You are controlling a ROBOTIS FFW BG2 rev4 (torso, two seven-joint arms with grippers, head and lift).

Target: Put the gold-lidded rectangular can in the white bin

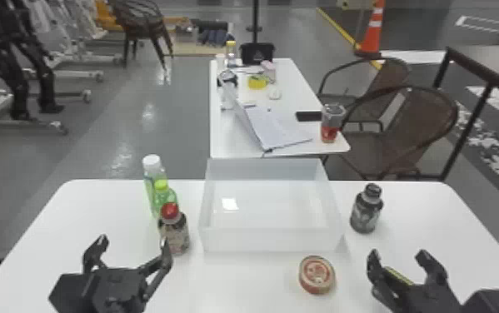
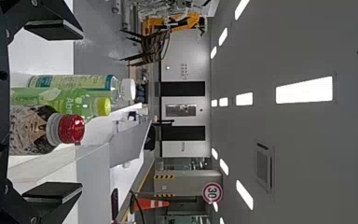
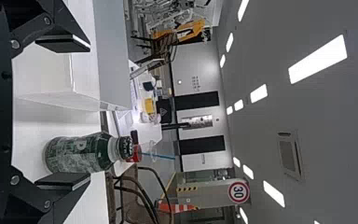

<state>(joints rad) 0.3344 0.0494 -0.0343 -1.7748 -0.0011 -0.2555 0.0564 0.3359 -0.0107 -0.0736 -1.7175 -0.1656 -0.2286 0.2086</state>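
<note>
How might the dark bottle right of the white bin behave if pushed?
Pushed near its cap, the bottle would probably tip, since it stands upright and is taller than wide. Once down, its round shape could let it roll.

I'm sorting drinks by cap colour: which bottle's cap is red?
The bottle nearest the left gripper; the other three have white, yellow and dark caps.

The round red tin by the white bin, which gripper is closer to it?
Right. The right gripper is a little to the right of the tin; the left gripper is farther off to its left, beside the red-capped bottle.
</note>
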